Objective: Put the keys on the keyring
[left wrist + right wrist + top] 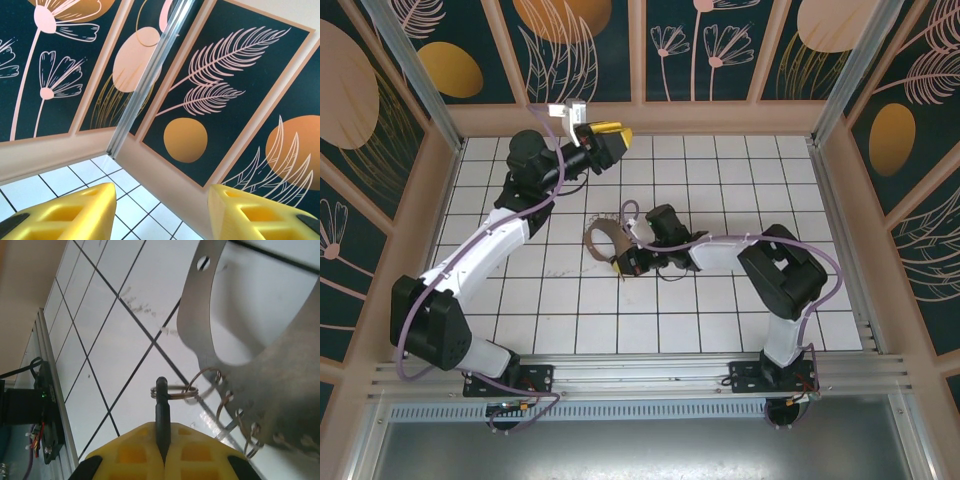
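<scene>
Between the right pincer's (163, 450) tips, the key (161, 402) meets the keyring (280, 390)

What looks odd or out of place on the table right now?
The left tool is aimed at the wall, open and empty, away from the keyring. The right tool grips the key. Grey scuffs mark a tile.

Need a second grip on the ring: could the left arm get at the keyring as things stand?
Probably yes. The left gripper, open and empty, faces the far wall and must swing back. The right gripper, shut on the key, crowds only the near side of the keyring.
</scene>
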Controlling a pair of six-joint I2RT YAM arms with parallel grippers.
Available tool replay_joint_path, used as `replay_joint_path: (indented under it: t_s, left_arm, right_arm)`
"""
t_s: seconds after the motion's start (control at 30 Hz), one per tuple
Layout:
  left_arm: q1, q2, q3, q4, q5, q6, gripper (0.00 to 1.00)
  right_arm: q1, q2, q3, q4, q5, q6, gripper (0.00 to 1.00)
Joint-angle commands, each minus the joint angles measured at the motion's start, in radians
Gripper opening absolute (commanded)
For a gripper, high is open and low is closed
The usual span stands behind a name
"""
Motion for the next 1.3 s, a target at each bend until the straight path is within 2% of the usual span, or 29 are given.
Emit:
replay_joint_path:
  t_s: [0.0,0.07,0.17,0.23,0.3,0.53,0.57,0.63,0.67,0.7,0.73,0.8,0.93,1.03,1.13,1.17,1.27]
  left_arm:
    - [0.006,-0.035,-0.02,0.027,-0.015,-0.019,0.51]
    - [0.006,-0.042,-0.023,0.021,-0.015,-0.018,0.51]
    - [0.006,-0.049,-0.021,0.01,-0.012,-0.015,0.51]
    - [0.007,-0.051,-0.017,0.002,-0.008,-0.012,0.51]
    - [0.005,-0.051,-0.015,-0.003,-0.006,-0.01,0.52]
    - [0.006,-0.063,-0.022,-0.013,-0.018,0.001,0.56]
    - [0.006,-0.069,-0.028,-0.015,-0.021,0.004,0.59]
    - [0.006,-0.084,-0.045,-0.018,-0.034,0.014,0.74]
    - [0.006,-0.095,-0.058,-0.023,-0.053,0.021,0.89]
    - [0.007,-0.105,-0.066,-0.033,-0.065,0.033,0.98]
    - [0.006,-0.118,-0.074,-0.055,-0.088,0.051,0.99]
    - [0.006,-0.147,-0.091,-0.108,-0.165,0.088,0.99]
    - [0.007,-0.237,-0.183,-0.139,-0.396,0.158,0.99]
    - [0.007,-0.337,-0.329,-0.034,-0.558,0.266,0.99]
    - [0.007,-0.434,-0.467,0.058,-0.699,0.411,0.99]
    - [0.007,-0.455,-0.492,0.046,-0.77,0.453,0.99]
    - [0.025,-0.5,-0.563,0.011,-0.877,0.534,0.99]
  right_arm:
    - [0.031,-0.01,-0.029,0.041,-0.003,0.029,0.0]
    - [0.055,-0.023,-0.046,0.037,-0.018,0.031,0.0]
    - [0.107,-0.057,-0.048,-0.021,-0.056,-0.006,0.26]
    - [0.139,-0.102,-0.058,-0.049,-0.076,-0.033,0.38]
    - [0.149,-0.16,-0.078,-0.053,-0.1,-0.032,0.45]
    - [0.071,-0.344,-0.129,-0.092,-0.029,-0.031,0.52]
    - [0.048,-0.371,-0.13,-0.109,-0.006,-0.037,0.54]
    - [-0.01,-0.426,-0.131,-0.134,0.028,-0.049,0.58]
    - [-0.047,-0.458,-0.131,-0.149,0.049,-0.053,0.64]
    - [-0.08,-0.482,-0.128,-0.164,0.068,-0.057,0.7]
    - [-0.119,-0.512,-0.125,-0.18,0.082,-0.068,0.84]
    - [-0.191,-0.565,-0.114,-0.207,0.14,-0.081,0.98]
    - [-0.337,-0.643,-0.082,-0.246,0.265,-0.096,0.99]
    - [-0.431,-0.681,-0.073,-0.238,0.436,-0.078,0.99]
    - [-0.53,-0.683,-0.055,-0.229,0.529,-0.055,0.99]
    - [-0.566,-0.683,-0.058,-0.21,0.541,-0.049,0.99]
    - [-0.635,-0.696,-0.131,-0.072,0.605,-0.035,0.99]
